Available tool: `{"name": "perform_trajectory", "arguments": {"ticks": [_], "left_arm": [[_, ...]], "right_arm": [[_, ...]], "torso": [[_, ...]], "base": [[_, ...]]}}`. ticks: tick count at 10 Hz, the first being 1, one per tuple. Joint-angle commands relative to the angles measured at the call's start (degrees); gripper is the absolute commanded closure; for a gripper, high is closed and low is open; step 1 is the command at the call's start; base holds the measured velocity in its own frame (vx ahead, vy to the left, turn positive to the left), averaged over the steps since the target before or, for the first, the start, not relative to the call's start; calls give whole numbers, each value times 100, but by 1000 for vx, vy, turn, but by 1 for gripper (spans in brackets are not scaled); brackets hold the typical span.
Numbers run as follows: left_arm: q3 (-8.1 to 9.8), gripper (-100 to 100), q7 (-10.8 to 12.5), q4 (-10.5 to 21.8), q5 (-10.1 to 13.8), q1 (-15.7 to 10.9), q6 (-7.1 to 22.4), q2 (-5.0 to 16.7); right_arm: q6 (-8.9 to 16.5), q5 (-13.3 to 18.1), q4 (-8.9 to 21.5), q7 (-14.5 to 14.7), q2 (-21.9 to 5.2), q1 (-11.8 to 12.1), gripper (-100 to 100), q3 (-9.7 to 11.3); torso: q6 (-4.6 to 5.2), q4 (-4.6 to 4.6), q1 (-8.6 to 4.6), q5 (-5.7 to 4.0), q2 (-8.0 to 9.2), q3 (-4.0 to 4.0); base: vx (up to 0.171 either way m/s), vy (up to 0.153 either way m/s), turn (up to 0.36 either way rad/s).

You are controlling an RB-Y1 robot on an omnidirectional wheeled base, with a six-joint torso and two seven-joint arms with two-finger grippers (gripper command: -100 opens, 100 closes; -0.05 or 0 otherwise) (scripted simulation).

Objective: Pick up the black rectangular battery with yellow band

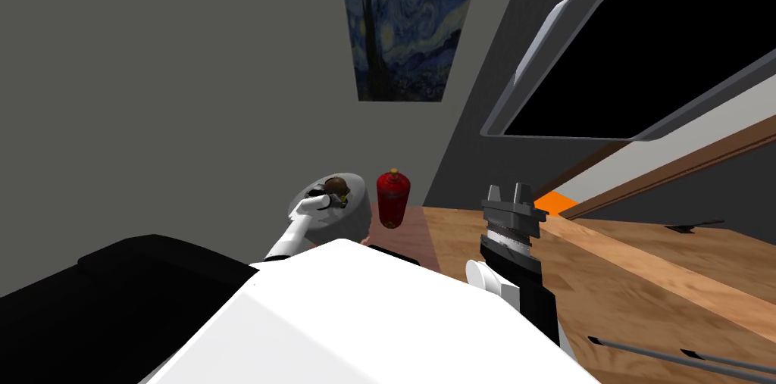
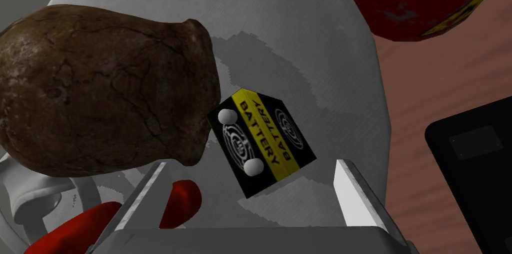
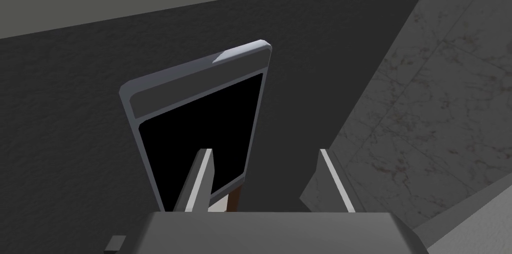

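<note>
Left gripper (image 2: 252,166) poised, spread, at the battery (image 2: 261,142) on the round white stand (image 2: 310,40)

Its fingers (image 2: 350,191) stand wide and touch nothing; the black battery with its yellow band lies just ahead of their tips, skewed to the line between them, on the stand's flat top; a red piece (image 2: 175,201) sits beside one finger, and a brown lump (image 2: 100,100) is at the battery's corner, touching or nearly so; beyond the rim stands a red canister (image 1: 393,198); the right gripper (image 1: 509,194), likewise spread and holding nothing, hangs well apart over the wooden floor (image 1: 652,266). Likely risks: the blades meet the skewed box on its corners and twist it out of the grip; the nearer finger snags the red piece or shoves the lump, knocking the battery aside.
</note>
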Motion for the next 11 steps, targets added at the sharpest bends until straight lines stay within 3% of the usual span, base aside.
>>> {"name": "perform_trajectory", "arguments": {"ticks": [1,5,6,7,8,10,11], "left_arm": [[51,-100,143,157,58,-79,246,0],[178,-100,477,565,252,-265,778,1],[156,-100,427,488,211,-242,694,2],[159,0,445,501,216,-247,721,1],[127,-100,371,680,170,-274,532,-86],[95,-100,299,861,125,-302,345,-174],[99,-100,346,787,120,-301,428,-154]], "right_arm": [[0,0,0,0,0,0,0,0],[0,0,0,0,0,0,0,0],[0,0,0,0,0,0,0,0],[0,0,0,0,0,0,0,0],[0,0,0,0,0,0,0,0],[0,0,0,0,0,0,0,0],[0,0,0,0,0,0,0,0]], "torso": [[0,0,0,0,0,0],[0,0,0,0,1,1],[0,1,3,0,3,2],[0,1,-5,-1,5,3],[0,1,-11,-3,5,3],[1,-2,-4,-1,-10,-6],[1,-3,-3,-1,-14,-8]], "base": [[6,20,-2],[7,35,-8],[0,22,-3],[0,0,0],[34,17,7],[50,32,4],[23,12,-2]]}}
